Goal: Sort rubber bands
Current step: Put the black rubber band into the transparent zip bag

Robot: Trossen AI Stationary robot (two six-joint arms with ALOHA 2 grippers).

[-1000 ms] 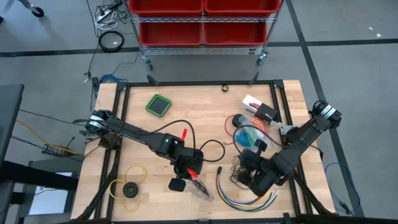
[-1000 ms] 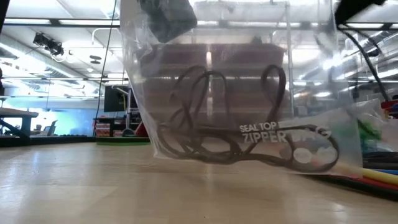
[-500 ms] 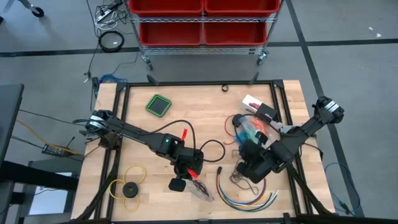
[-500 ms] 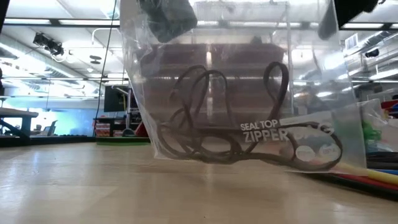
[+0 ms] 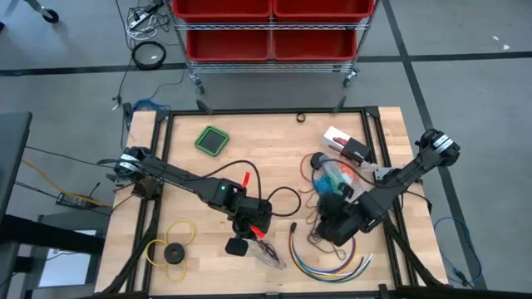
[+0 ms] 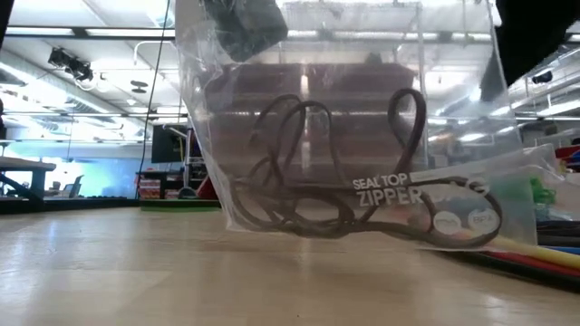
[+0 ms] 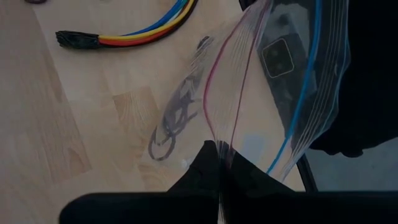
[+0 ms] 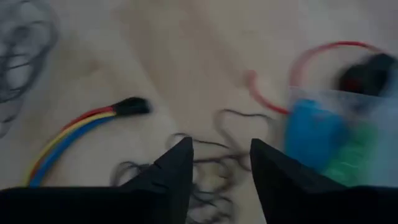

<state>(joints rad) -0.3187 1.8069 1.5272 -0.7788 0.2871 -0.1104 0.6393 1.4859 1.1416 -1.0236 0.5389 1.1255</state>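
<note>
Lying near the table's 7 o'clock corner: yellow ring. Pinching the bag's zipper edge just below centre: left gripper, clenched, dark bands sitting inside. Hovering at 4 o'clock from centre: right gripper, fingers spread, gripping nothing, over loose dark bands beside the cables. Bunching at 12 o'clock from that gripper: blue and green things in a clear bag.

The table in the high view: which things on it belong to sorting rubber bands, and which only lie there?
For the job:
- dark rubber bands
- zipper bag, held by left gripper
- right gripper, open

Only lying there:
- coloured cables
- yellow ring
- green pad
- blue and green things in a clear bag
</note>
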